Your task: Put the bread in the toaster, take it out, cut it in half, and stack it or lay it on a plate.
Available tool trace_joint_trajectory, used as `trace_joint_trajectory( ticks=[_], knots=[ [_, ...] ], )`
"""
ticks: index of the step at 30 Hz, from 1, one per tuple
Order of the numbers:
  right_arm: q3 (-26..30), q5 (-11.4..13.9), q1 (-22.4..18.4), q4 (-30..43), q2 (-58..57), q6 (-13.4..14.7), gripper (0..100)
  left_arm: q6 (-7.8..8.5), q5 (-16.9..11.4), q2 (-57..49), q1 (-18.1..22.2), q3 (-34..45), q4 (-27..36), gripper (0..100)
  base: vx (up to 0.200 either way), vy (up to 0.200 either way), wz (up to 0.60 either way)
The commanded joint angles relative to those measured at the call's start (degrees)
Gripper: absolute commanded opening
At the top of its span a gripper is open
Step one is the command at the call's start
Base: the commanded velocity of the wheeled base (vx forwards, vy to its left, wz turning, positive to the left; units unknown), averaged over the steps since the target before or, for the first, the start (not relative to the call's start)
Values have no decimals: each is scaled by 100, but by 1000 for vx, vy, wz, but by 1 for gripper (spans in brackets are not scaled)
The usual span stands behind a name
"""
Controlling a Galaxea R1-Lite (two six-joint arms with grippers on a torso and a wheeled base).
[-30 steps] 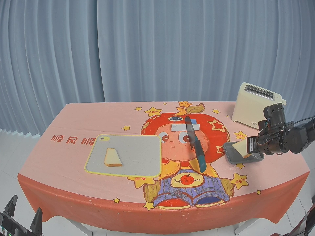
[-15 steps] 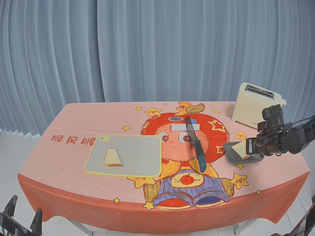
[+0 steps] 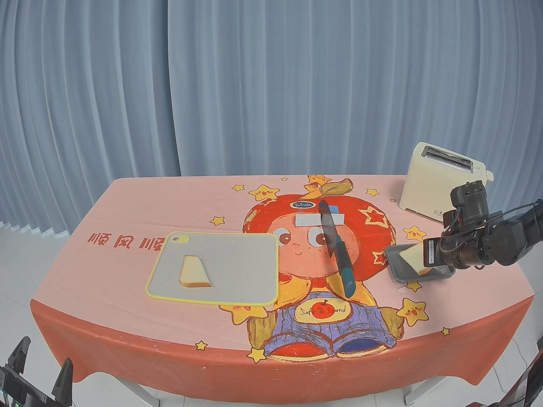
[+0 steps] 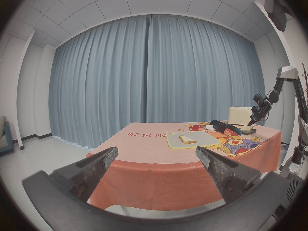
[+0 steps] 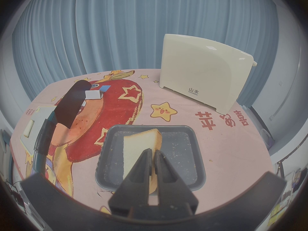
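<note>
My right gripper (image 5: 153,153) is shut on a half slice of bread (image 5: 141,145), held tilted with its far end down on the dark grey plate (image 5: 199,167). In the head view this gripper (image 3: 427,258) sits over the plate (image 3: 397,267) at the table's right, in front of the cream toaster (image 3: 441,182). The other bread half (image 3: 194,272) lies on the grey cutting board (image 3: 237,267) at the left. The teal-handled knife (image 3: 337,250) lies in the middle of the table. My left gripper (image 4: 157,156) is open, low and off the table's near left corner (image 3: 39,363).
The toaster (image 5: 202,71) stands just beyond the plate. The knife (image 5: 64,109) lies to the plate's side, blade propped on a small white block (image 3: 317,219). A pink cartoon cloth (image 3: 141,210) covers the table, whose right edge is close to the plate.
My right gripper with the bread half has dipped slightly over the plate. Everything else is unmoved.
</note>
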Motion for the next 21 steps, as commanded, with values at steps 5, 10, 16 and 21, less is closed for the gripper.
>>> trace_joint_trajectory(
  ticks=[5, 10, 16, 21],
  knots=[
    [15, -4, 10, -2, -12, -3, 0, -2, -2, -1, 4, 101, -2, 100, 0, 0, 0],
    [15, -4, 19, -2, -12, -3, 100, -2, -2, -1, 4, 101, -2, 100, 0, 0, 0],
    [23, -4, 28, 7, -30, -3, 100, -2, -2, -1, 4, 101, -2, 100, 0, 0, 0],
    [23, -4, 37, 7, -30, -3, 100, -2, -2, -1, 4, 101, -2, 100, 0, 0, 0]
  ],
)
